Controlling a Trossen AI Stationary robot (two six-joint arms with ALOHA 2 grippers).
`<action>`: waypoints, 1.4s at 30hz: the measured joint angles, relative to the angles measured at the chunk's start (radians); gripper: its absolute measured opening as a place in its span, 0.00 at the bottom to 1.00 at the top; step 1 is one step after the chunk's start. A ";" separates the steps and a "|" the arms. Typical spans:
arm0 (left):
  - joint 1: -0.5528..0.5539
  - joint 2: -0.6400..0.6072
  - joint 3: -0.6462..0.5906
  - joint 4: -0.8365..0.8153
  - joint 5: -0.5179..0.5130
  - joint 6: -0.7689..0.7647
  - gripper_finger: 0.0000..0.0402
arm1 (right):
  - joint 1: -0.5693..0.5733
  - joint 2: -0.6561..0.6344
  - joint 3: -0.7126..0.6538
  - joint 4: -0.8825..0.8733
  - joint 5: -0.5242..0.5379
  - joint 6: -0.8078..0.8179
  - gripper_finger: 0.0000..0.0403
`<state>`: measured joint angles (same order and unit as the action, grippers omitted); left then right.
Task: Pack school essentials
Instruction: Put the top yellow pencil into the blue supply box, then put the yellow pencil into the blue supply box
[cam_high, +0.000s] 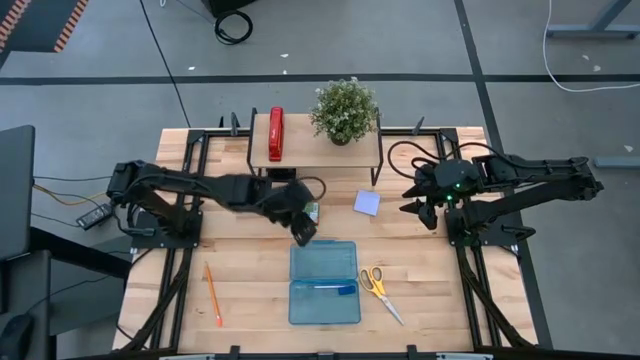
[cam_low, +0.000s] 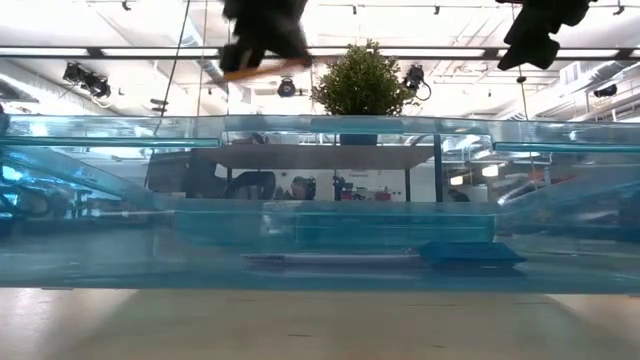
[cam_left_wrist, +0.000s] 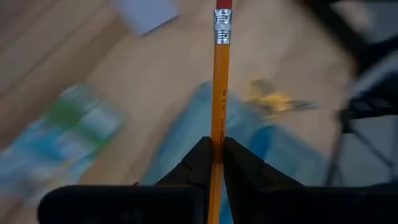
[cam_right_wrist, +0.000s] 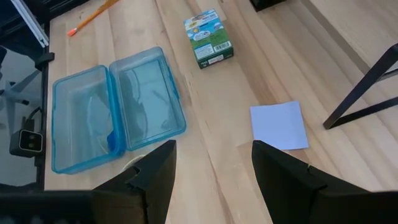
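My left gripper (cam_high: 303, 232) hangs in the air over the far edge of the open translucent blue case (cam_high: 323, 283), shut on an orange pencil (cam_left_wrist: 219, 93). In the low view it shows high up (cam_low: 262, 35) with the pencil (cam_low: 262, 70) beneath it. A second orange pencil (cam_high: 213, 293) lies flat on the table left of the case. A blue and white pen (cam_low: 330, 260) lies inside the case. The green-blue packet (cam_right_wrist: 208, 38), lavender pad (cam_right_wrist: 280, 126) and scissors (cam_high: 380, 290) rest on the wood. My right gripper (cam_right_wrist: 214, 168) waits open, raised at the right. My left gripper pinches the orange pencil's shaft (cam_left_wrist: 217, 134) between its two fingertips (cam_left_wrist: 200, 158). The metal ferrule and red eraser end (cam_left_wrist: 222, 28) stick out beyond the fingers. The pencil is lifted clear of table and case, lying nearly level under the gripper in the low view.
A red stapler (cam_high: 276, 133) and a potted plant (cam_high: 345, 108) stand on the raised shelf at the table's far side. Black frame rails (cam_high: 190, 190) run along both sides. Bare wood lies between the case and the loose pencil.
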<state>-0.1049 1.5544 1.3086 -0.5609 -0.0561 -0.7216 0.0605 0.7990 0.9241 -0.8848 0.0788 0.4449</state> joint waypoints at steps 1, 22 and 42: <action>-0.018 0.010 0.002 0.037 -0.010 0.001 0.09 | 0.000 0.000 0.000 0.000 0.000 0.000 0.54; -0.311 0.316 0.000 0.368 -0.089 -0.191 0.08 | 0.001 0.005 0.000 -0.013 0.019 -0.001 0.54; -0.303 0.292 0.001 0.311 -0.043 -0.307 0.47 | 0.001 0.006 0.000 -0.057 0.053 -0.010 0.54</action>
<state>-0.4081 1.8461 1.3094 -0.2496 -0.0996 -1.0282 0.0616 0.8047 0.9241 -0.9416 0.1314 0.4347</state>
